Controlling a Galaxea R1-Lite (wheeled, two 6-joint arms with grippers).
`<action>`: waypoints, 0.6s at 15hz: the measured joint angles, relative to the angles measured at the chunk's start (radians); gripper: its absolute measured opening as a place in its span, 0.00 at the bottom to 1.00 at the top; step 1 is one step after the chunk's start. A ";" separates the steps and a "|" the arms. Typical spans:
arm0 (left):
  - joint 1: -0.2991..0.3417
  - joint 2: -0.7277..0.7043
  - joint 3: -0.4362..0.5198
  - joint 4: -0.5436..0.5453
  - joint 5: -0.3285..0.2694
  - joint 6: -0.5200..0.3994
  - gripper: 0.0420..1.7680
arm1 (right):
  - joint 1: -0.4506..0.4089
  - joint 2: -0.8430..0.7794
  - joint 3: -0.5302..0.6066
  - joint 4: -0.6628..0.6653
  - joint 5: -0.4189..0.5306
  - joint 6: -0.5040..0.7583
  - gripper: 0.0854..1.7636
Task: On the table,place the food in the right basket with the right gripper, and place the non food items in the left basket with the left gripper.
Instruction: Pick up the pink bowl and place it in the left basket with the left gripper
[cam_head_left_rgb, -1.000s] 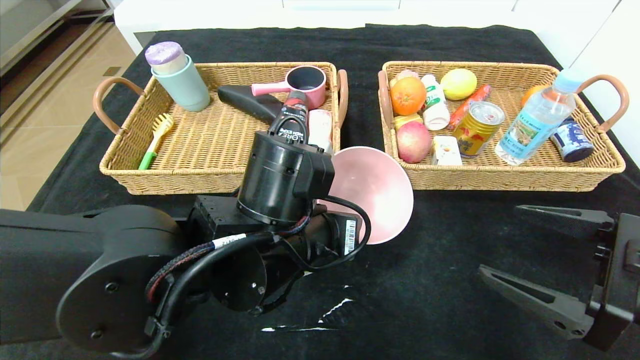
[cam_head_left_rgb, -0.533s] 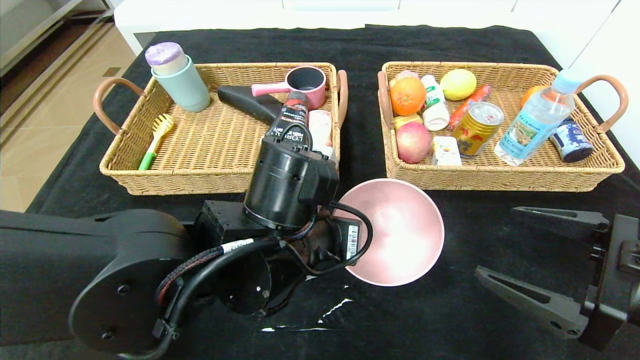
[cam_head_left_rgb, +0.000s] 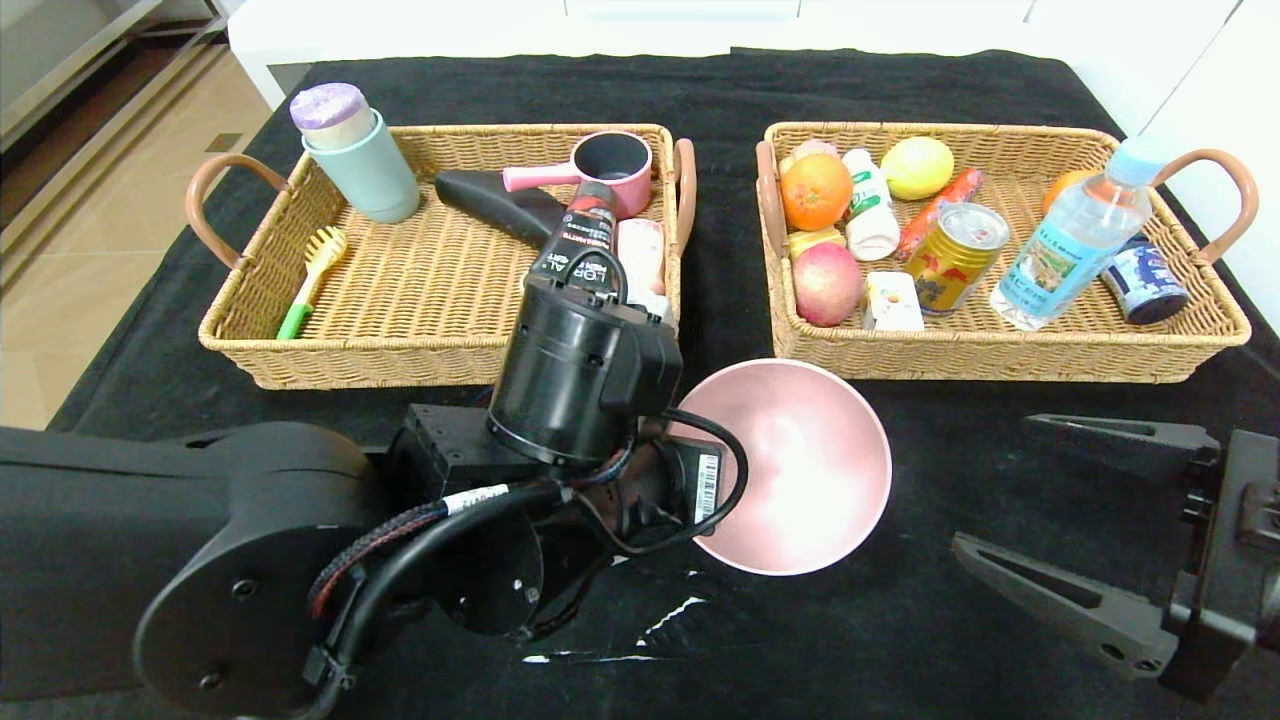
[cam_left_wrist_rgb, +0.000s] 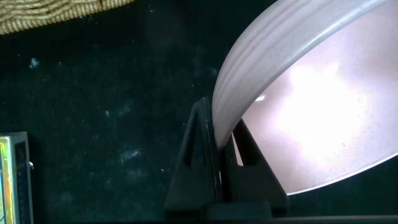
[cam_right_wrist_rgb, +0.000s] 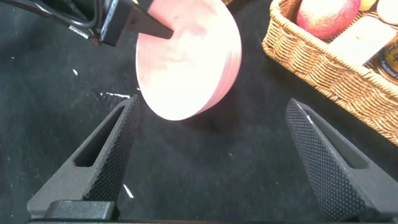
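My left gripper (cam_left_wrist_rgb: 222, 132) is shut on the rim of the wide pink bowl (cam_head_left_rgb: 792, 466), one finger inside and one outside. It holds the bowl tilted just above the black cloth of the table (cam_head_left_rgb: 900, 640), in front of the gap between the baskets. The bowl also shows in the right wrist view (cam_right_wrist_rgb: 186, 56). My right gripper (cam_head_left_rgb: 995, 483) is open and empty at the near right. The red-pink fruit (cam_head_left_rgb: 828, 283), gold can (cam_head_left_rgb: 955, 255) and white packet (cam_head_left_rgb: 890, 300) lie in the right basket (cam_head_left_rgb: 1000, 362). I see no cream box.
The left basket (cam_head_left_rgb: 400, 352) holds a green cup, a pink pot, a black bottle, a brush and a dark tool. The right basket also holds an orange, a lemon, a water bottle (cam_head_left_rgb: 1075, 235) and a blue tin. White scuff marks lie on the cloth near me.
My left gripper has brought the bowl down, toward me and to the right, away from the baskets. In the last half second it barely moved. The right arm stayed still.
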 joint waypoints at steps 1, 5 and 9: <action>0.000 0.000 0.000 -0.001 0.000 0.000 0.06 | 0.000 0.000 0.000 0.000 0.000 0.000 0.96; 0.000 0.000 0.002 -0.001 0.000 0.001 0.06 | 0.000 0.001 0.002 0.001 0.000 0.000 0.96; 0.000 -0.016 -0.002 0.000 0.001 0.007 0.06 | 0.000 0.001 0.002 0.000 0.000 0.000 0.96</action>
